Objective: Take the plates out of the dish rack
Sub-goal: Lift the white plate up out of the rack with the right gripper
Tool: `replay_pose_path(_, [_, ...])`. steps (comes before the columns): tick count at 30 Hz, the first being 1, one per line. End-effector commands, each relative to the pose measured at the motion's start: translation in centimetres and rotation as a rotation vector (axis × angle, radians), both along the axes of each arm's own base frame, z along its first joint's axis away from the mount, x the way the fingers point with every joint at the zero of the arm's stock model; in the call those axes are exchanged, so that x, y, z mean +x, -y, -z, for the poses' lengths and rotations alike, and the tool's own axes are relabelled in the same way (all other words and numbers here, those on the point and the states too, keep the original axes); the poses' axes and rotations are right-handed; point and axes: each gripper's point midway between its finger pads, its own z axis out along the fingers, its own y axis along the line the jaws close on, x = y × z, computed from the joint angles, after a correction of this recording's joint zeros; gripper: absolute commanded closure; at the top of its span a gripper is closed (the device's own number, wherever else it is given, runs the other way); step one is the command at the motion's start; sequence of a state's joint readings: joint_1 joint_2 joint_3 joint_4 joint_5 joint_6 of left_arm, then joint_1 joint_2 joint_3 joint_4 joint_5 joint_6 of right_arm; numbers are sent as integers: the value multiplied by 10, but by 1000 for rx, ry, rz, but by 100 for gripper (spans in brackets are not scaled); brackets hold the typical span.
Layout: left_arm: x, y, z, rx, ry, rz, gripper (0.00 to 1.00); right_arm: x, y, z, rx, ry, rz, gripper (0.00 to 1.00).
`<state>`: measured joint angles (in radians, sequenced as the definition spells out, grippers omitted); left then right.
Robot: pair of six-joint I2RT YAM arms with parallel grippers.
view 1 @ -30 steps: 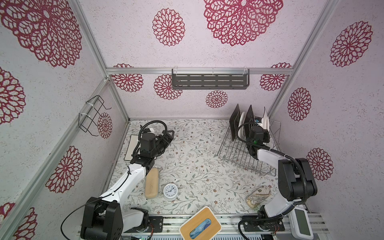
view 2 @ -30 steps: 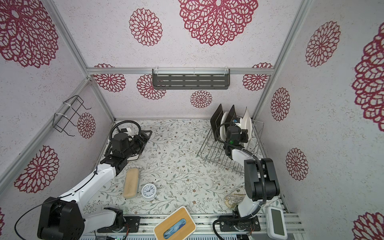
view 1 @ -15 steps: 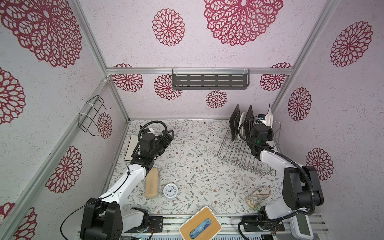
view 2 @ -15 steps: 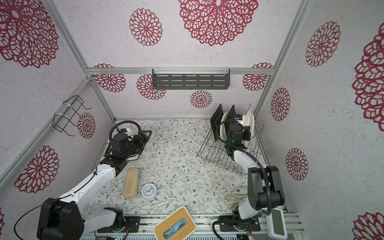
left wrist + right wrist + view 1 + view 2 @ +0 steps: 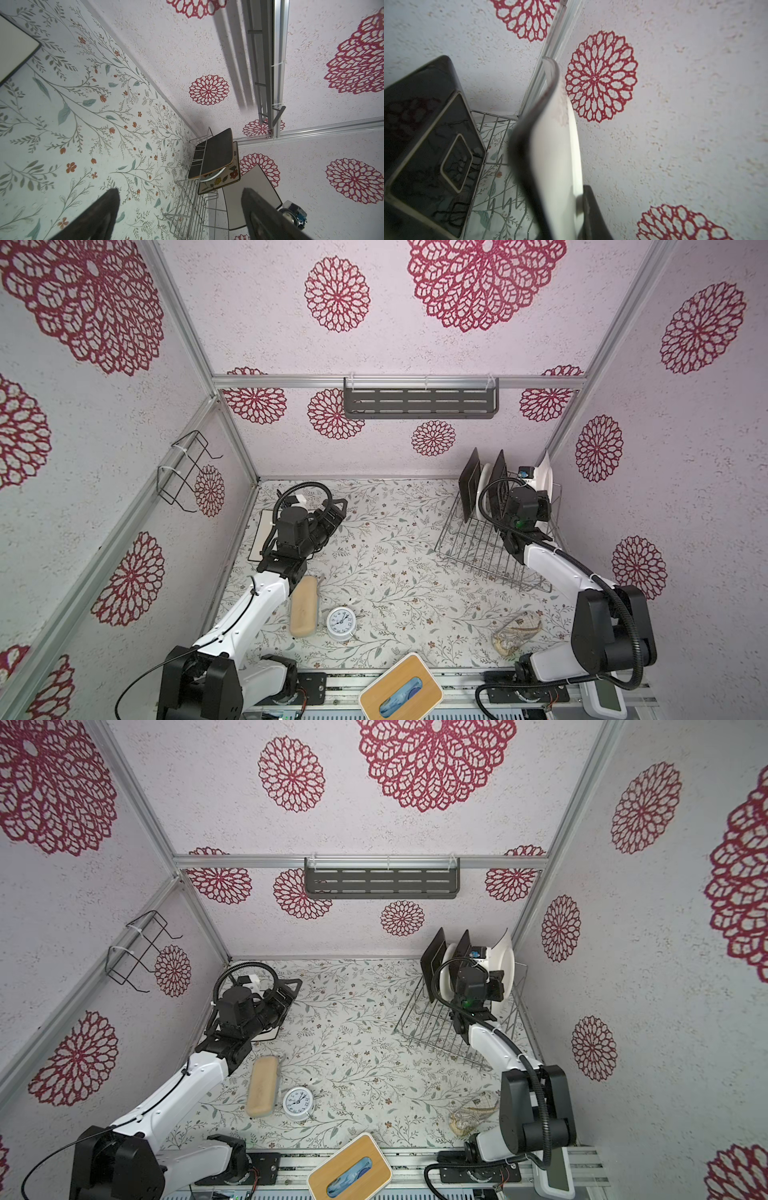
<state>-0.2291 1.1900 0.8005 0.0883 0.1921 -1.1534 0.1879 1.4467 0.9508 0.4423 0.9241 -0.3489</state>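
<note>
The silver wire dish rack stands at the back right. Upright in it are two dark plates with a round white plate between them. My right gripper is shut on the rim of a white squarish plate, held on edge above the rack's right end. My left gripper hangs open and empty at the left. Beside it another white plate lies flat on the table.
A beige oblong case, a small alarm clock, a wood-topped tissue box and a clear bag sit toward the front. A grey slotted shelf hangs on the back wall, a black wire basket on the left wall.
My right gripper has risen a little and shifted right with the white squarish plate. The left arm has moved only slightly.
</note>
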Motion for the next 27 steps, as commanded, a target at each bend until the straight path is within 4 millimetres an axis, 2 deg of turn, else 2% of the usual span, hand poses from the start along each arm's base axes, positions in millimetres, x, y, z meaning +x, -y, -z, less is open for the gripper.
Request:
replay_pose_path(1, [-5, 2, 0, 5, 7, 4, 4, -26, -4, -91, 84, 320, 19, 100])
replay_pose_path(7, [-6, 2, 2, 4, 5, 9, 4, -35, -27, -106, 85, 331, -29, 100])
replay_pose_path(11, [-6, 5, -2, -7, 12, 25, 4, -45, -35, -118, 89, 345, -37, 100])
replay_pose_path(18, [-10, 3, -9, 12, 23, 20, 4, -65, -44, -153, 66, 408, -64, 100])
replay_pose_path(27, [-8, 5, -12, 6, 29, 26, 4, -103, -75, -207, 157, 558, -217, 100])
